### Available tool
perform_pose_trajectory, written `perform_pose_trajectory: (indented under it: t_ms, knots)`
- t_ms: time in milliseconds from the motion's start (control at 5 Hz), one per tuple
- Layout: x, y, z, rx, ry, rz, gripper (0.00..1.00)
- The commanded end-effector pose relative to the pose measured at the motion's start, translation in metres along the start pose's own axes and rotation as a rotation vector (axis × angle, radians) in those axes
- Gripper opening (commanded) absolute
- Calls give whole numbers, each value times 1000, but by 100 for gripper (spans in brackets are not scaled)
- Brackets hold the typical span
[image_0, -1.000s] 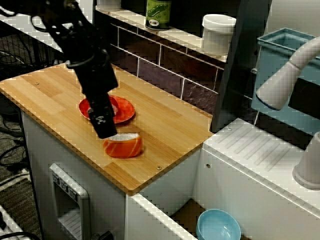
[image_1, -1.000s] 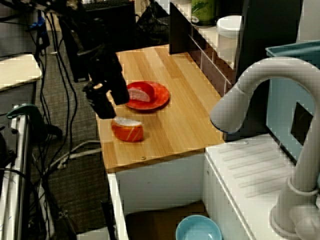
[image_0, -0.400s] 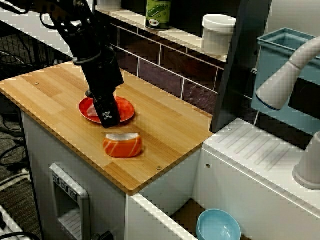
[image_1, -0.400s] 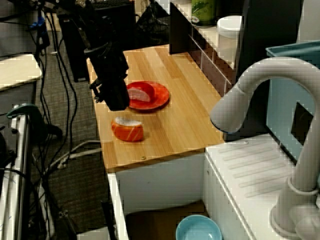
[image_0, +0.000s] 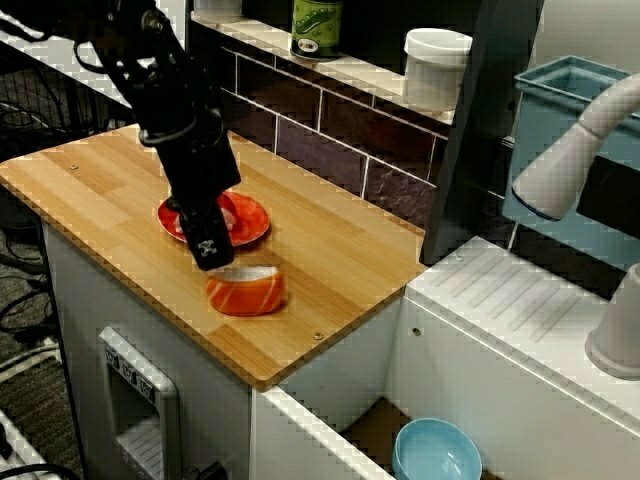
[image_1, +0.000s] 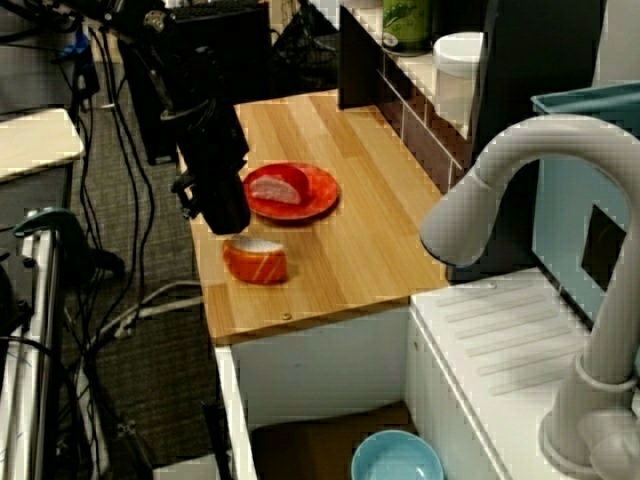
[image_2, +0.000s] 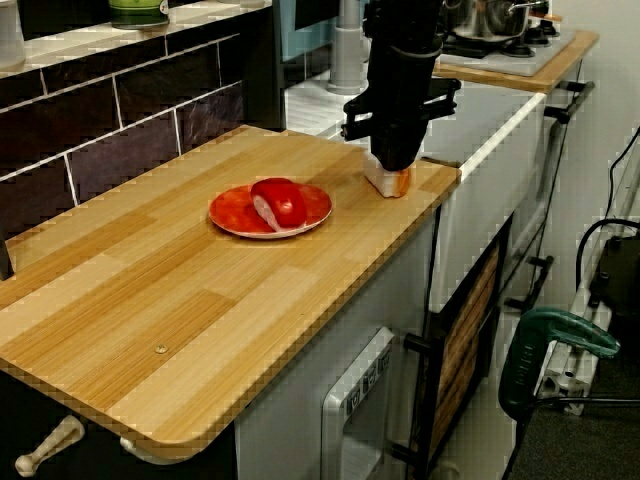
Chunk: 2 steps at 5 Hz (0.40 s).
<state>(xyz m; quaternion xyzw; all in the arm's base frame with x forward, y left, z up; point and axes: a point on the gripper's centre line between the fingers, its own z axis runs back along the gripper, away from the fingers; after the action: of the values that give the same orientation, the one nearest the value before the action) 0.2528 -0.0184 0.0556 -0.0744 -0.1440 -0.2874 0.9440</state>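
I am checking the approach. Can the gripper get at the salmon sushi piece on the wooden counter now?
Probably yes. The gripper hangs close above the salmon sushi piece, beside the red plate; nothing on the wooden counter lies between them.

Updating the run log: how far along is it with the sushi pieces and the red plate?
Done: one red-topped sushi piece lies on the red plate. In hand: nothing lifted; the gripper hangs just above the salmon piece, which sits on the wooden counter beside the plate. The jaw is closed. Left, probably: getting the salmon piece onto the plate.
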Motion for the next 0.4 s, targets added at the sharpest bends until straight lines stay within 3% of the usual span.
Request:
perform_pose_trajectory:
  t_ms: [0, 200]
  knots:
    - [-9, -15, 5, 26, -8, 15, 0]
    - [-10, -16, 0, 35, -2, 20, 0]
